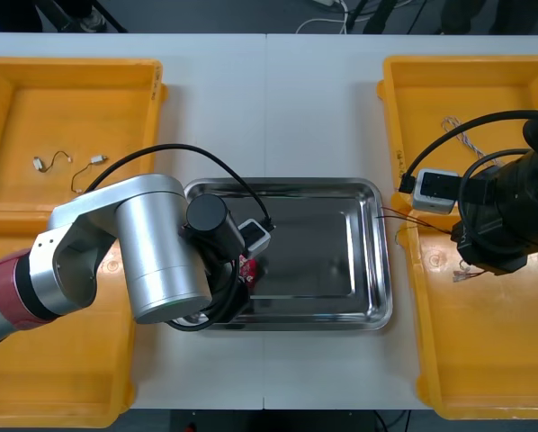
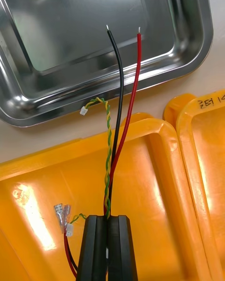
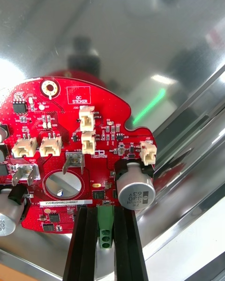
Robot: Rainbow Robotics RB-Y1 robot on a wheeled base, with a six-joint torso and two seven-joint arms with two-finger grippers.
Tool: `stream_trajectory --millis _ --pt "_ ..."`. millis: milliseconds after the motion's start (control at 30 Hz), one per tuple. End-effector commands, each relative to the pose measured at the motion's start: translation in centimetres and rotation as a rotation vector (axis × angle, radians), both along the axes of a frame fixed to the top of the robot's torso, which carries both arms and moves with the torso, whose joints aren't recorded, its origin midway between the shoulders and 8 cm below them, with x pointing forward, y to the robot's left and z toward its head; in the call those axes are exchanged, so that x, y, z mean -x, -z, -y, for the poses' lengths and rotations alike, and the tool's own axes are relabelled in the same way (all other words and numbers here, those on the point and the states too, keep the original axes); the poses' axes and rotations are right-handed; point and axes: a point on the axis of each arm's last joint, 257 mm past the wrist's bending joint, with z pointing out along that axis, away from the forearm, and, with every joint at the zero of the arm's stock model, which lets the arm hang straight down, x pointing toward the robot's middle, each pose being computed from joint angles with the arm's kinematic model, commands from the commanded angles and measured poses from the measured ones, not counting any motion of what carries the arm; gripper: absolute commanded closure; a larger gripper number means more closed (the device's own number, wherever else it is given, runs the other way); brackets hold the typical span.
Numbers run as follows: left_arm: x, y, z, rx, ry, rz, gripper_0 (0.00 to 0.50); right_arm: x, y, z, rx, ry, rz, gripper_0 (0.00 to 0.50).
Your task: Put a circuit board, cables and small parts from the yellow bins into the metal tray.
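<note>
Clamping a round red circuit board [image 3: 70, 136], left gripper [image 3: 105, 211] hangs at the left edge of the metal tray [image 1: 323, 243]; right gripper [image 2: 108, 221] pinches cables [image 2: 118, 117] over a yellow bin [image 2: 154, 192].

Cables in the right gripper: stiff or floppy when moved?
Probably semi-stiff: the black and red cables stick out nearly straight from the right gripper, tips reaching the tray. The thin twisted pair curls aside, so likely floppier and apt to snag the rim. The left gripper holds the board in the tray.
</note>
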Motion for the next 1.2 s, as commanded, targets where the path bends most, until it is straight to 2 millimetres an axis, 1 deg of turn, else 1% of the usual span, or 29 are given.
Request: stream_trajectory --millis 33,400,967,1000,1033,1067,1100,1133,1167,1200 --pt "-0.9 -0.8 1.3 0.023 0.005 0.044 0.500 -0.6 -1.5 0.3 0.028 0.008 0.050 0.500" --pt "-1.1 0.5 1.1 0.019 0.002 0.048 0.500 -0.5 -1.3 0.0 0.030 -0.002 0.043 0.500" --pt "-1.2 1.1 0.4 0.008 -0.008 0.050 0.495 -0.3 -1.2 0.2 0.039 0.000 0.037 0.500" --pt "-1.2 1.1 0.3 0.009 -0.012 0.050 0.440 -0.3 -1.2 0.2 0.039 -0.001 0.037 0.500" --pt "-1.3 1.0 0.3 0.008 -0.013 0.052 0.330 -0.3 -1.2 0.3 0.040 0.000 0.036 0.500" --pt "-1.3 1.1 0.3 0.008 -0.011 0.052 0.170 -0.3 -1.1 0.2 0.038 0.001 0.035 0.500" --pt "-1.3 1.0 0.2 0.010 -0.012 0.054 0.123 -0.3 -1.1 0.2 0.038 0.000 0.036 0.500" --pt "-1.4 1.0 0.2 0.011 -0.012 0.057 0.088 -0.3 -1.1 0.3 0.041 0.001 0.035 0.500" --pt "-1.4 1.0 0.2 0.013 -0.012 0.057 0.053 -0.3 -1.1 0.3 0.041 0.001 0.035 0.500" --pt "-1.5 1.0 0.3 0.012 -0.011 0.060 0.030 -0.3 -1.1 0.3 0.042 0.001 0.034 0.500"
